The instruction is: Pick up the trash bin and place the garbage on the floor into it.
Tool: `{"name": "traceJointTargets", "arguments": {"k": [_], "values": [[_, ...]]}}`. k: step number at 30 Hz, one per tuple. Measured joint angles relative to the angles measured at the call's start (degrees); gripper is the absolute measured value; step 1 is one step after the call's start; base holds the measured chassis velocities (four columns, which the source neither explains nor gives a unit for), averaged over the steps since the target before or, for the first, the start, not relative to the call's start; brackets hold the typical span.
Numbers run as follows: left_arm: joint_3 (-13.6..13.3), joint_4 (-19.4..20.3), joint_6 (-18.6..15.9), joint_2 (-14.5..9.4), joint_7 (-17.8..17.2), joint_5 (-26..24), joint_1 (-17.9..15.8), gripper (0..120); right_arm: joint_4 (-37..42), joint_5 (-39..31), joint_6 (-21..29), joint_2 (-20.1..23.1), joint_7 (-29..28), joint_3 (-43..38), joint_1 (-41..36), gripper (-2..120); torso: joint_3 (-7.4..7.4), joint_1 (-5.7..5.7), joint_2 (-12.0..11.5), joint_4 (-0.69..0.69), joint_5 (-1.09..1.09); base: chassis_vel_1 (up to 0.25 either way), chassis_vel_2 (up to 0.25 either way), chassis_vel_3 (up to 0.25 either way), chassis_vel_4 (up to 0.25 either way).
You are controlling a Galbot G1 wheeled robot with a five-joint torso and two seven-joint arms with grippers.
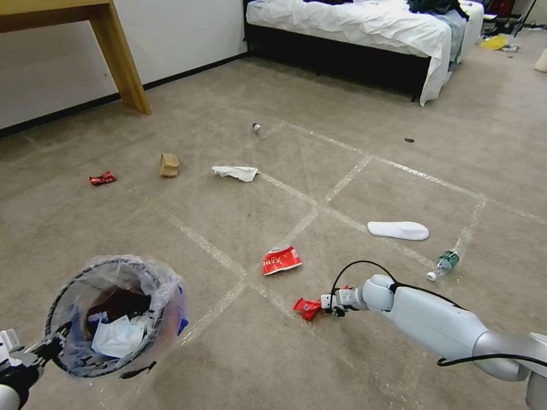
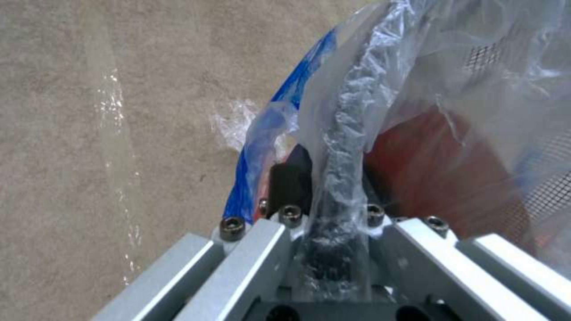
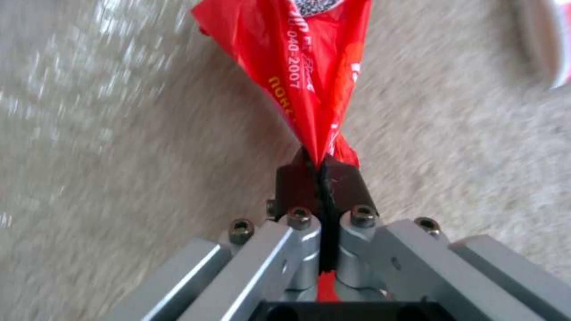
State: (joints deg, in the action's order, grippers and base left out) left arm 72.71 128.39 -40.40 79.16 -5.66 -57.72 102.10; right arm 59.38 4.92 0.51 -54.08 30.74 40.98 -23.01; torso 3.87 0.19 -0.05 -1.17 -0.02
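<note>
Both grippers clenched, one on the bin rim, one on a wrapper.
Left gripper [image 2: 333, 196] pinched the trash bin [image 1: 114, 319] by its bagged rim, low at the robot's left; right gripper [image 3: 321, 178] gripped a red snack wrapper [image 3: 297, 67] over the floor [image 1: 239, 216], digits "040-2007" legible, other print cut off.

Trash bin [image 1: 114, 316] left; wrapper [image 1: 306, 308] right of it; crushed red carton [image 1: 281, 259] behind wrapper.
</note>
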Motion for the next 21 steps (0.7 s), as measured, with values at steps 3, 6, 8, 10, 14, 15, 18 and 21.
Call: {"name": "traceJointTargets", "arguments": {"k": [3, 6, 8, 10, 14, 15, 18, 21], "values": [[0.00, 0.51, -0.04, -0.49, -0.11, -0.35, 0.05, 1, 2.70, -4.42, -0.06, 0.27, -1.45, -2.59, -0.35, 0, 0.00, 0.00, 0.00, 0.00, 0.00, 0.000, 0.000, 0.000, 0.000], [-0.06, 0.78, -0.15, -0.76, -0.32, -0.69, 0.05, 1, 4.46, -6.43, 0.14, 0.33, -2.37, -3.73, -0.40, 0, 0.00, 0.00, 0.00, 0.00, 0.01, 0.000, 0.000, 0.000, 0.000], [-0.55, 1.51, -0.69, -1.69, -1.09, -1.86, 0.05, 1, 11.22, -11.68, 0.83, 0.50, -5.06, -7.13, 0.07, 0, 0.00, 0.00, 0.00, 0.00, 0.00, 0.000, 0.000, 0.000, 0.000], [-0.73, 1.65, -0.82, -2.00, -1.25, -2.10, -0.02, 1, 13.40, -13.22, 1.13, 0.56, -5.99, -7.84, 0.48, 0, 0.00, 0.00, 0.00, 0.01, 0.00, 0.000, 0.000, 0.000, 0.000], [-1.74, 1.29, -1.49, -4.17, -1.93, -3.13, -0.31, 1, 23.33, -22.49, 3.39, -0.13, -10.74, -12.13, 2.77, 0, 0.00, 0.00, 0.00, 0.00, 0.00, 0.000, 0.000, 0.000, 0.000], [-1.74, 1.29, -1.49, -4.17, -1.93, -3.13, -0.31, 1, 23.33, -22.49, 3.39, -0.13, -10.74, -12.13, 2.77, 0, 0.00, 0.00, 0.00, 0.00, 0.00, 0.000, 0.000, 0.000, 0.000], [-2.21, 0.35, -1.67, -6.11, -2.40, -3.74, -0.58, 1, 28.75, -28.79, 4.56, -1.25, -13.38, -13.88, 4.41, 0, 0.00, 0.00, 0.00, 0.00, -0.02, 0.000, 0.000, 0.000, 0.000], [-2.68, -0.30, -1.67, -8.32, -3.32, -5.14, -0.82, 1, 34.57, -34.53, 4.98, -2.97, -16.13, -14.89, 6.21, 0, 0.00, 0.00, 0.00, 0.00, -0.02, 0.000, 0.000, 0.000, 0.000]]}}
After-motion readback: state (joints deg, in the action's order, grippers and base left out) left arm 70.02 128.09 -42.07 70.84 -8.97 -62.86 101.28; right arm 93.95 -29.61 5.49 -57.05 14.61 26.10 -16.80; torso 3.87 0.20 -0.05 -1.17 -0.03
